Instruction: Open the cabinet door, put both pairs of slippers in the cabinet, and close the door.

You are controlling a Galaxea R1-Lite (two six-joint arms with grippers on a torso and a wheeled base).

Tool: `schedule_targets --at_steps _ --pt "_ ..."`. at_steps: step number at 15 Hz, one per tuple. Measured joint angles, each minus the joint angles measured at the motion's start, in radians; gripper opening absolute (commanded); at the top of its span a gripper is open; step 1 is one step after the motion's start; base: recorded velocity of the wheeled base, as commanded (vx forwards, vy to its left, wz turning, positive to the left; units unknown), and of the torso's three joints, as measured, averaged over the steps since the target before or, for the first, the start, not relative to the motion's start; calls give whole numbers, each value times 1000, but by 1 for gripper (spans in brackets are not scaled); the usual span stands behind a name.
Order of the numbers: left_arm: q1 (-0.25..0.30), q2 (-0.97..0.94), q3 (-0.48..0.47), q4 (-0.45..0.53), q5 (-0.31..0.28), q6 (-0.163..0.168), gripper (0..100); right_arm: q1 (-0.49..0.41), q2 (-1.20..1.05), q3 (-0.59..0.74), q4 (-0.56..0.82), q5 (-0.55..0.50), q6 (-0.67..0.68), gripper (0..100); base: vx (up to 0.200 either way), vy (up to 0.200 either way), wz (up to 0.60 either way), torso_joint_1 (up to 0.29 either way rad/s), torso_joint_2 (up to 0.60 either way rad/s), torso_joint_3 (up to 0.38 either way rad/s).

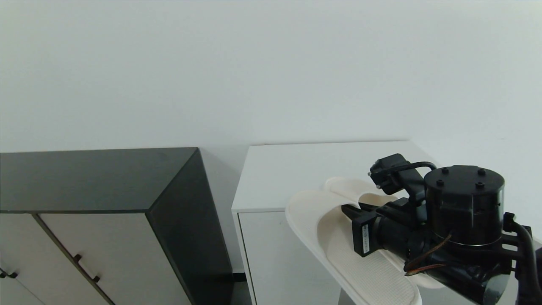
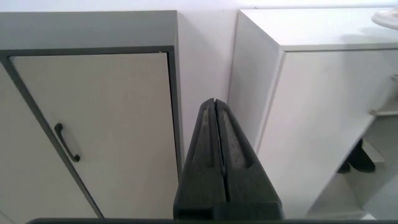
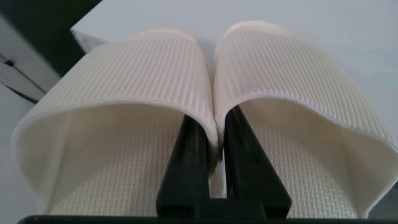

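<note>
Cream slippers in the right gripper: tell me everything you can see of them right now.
The pair of cream ribbed slip-on slippers is held side by side, toes pointing away from the robot, above the white cabinet. The uppers are ribbed, the insoles finely textured, and the material looks like soft foam. The right gripper has one black finger inside each slipper, pinching the adjoining inner edges together. Whether the soles touch the cabinet cannot be told.
</note>
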Motion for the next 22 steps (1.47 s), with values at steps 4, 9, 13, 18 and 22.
schedule_targets --at_steps 4,9,13,18,22 --pt "-1 0 0 0 0 -1 0 2 -1 8 0 0 -3 0 -200 0 0 -1 0 -1" --pt "0 0 0 0 0 2 0 4 -1 17 -1 -1 -3 0 -120 0 0 1 2 4" --pt "-1 0 0 0 0 3 0 2 -1 18 -1 0 0 0 0 0 0 0 0 0" --pt "-1 0 0 0 1 4 0 4 3 18 -1 0 2 0 0 -80 0 0 1 2" --pt "0 0 0 0 1 4 0 2 6 19 0 0 2 0 0 -200 0 4 2 2"
